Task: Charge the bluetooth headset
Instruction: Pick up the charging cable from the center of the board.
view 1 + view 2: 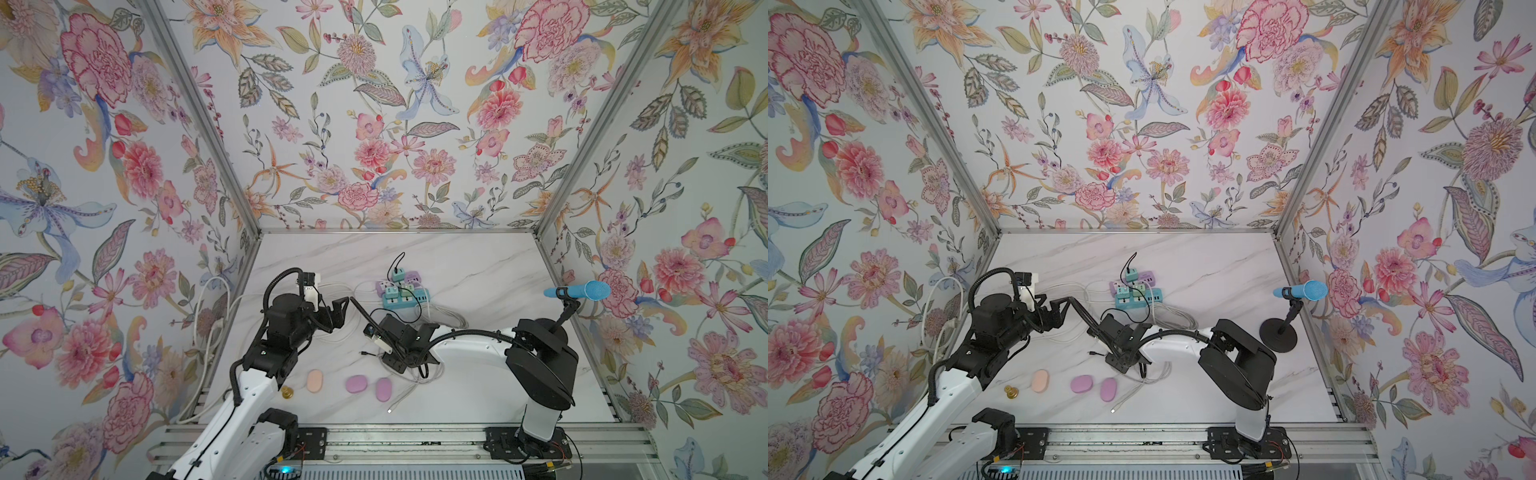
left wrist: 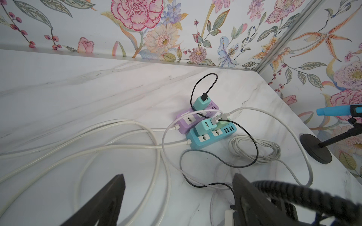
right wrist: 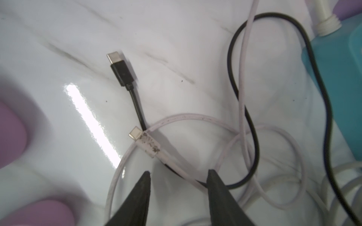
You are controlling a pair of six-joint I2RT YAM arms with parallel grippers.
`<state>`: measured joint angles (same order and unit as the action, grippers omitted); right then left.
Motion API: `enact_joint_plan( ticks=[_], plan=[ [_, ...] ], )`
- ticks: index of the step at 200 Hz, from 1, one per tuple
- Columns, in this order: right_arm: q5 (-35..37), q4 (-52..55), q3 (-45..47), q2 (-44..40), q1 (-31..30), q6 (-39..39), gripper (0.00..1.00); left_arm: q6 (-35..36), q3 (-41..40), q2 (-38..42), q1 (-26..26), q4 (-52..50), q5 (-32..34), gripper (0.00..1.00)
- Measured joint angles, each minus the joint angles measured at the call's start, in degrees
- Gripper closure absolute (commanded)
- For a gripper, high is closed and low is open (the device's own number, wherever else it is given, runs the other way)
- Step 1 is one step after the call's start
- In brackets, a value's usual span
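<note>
**Both Claws Open as Arms Reach Inward**

The white-and-black left arm [image 1: 249, 388] stretches forward, its black two-fingered left claw [image 2: 178, 180] spread wide and empty. The white-and-black right arm [image 1: 469, 345] bends across toward it, wrist tipped down. Its black right claw [image 3: 179, 172] is parted more narrowly and grips nothing.
</note>
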<state>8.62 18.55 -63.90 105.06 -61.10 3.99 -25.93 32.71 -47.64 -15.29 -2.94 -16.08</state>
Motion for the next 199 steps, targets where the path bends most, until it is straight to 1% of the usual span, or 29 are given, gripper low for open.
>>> enact_joint_plan(
  ticks=[32, 66, 82, 96, 112, 121, 147, 165, 199],
  plan=[
    [-0.6, -0.5, -1.0, 0.8, 1.9, 1.6, 0.56, -0.7, -0.7, 1.7, 0.1, -0.5, 0.4, 0.11],
    [-2.5, -0.9, -1.7, 1.9, 2.2, 2.9, 0.57, -1.7, -1.3, 2.3, 0.3, -0.9, 1.3, 0.11],
    [-3.6, -0.8, -2.1, 2.3, 2.2, 3.4, 0.60, -2.0, -1.6, 2.3, 0.3, -1.0, 1.5, 0.11],
    [-4.4, -0.9, -3.0, 3.0, 2.2, 4.0, 0.65, -2.2, -1.6, 2.3, 0.4, -1.0, 1.5, 0.11],
    [-5.4, -1.2, -4.0, 4.2, 2.4, 4.5, 0.67, -2.4, -1.6, 2.2, 0.4, -0.9, 1.5, 0.11],
    [-6.1, -1.5, -4.4, 4.9, 2.6, 4.6, 0.71, -2.6, -1.6, 2.2, 0.4, -0.9, 1.5, 0.11],
    [-7.8, -1.9, -4.8, 5.4, 3.4, 5.1, 0.90, -2.8, -1.6, 2.1, 0.4, -0.9, 1.5, 0.11],
    [-9.2, -1.9, -4.8, 5.3, 4.0, 5.2, 1.00, -3.0, -1.6, 1.9, 0.4, -0.9, 1.5, 0.11],
    [-13.0, -1.7, -4.7, 3.6, 5.8, 2.8, 1.00, -3.0, -1.6, 0.9, 0.6, -0.6, 1.0, 0.12]
  ],
)
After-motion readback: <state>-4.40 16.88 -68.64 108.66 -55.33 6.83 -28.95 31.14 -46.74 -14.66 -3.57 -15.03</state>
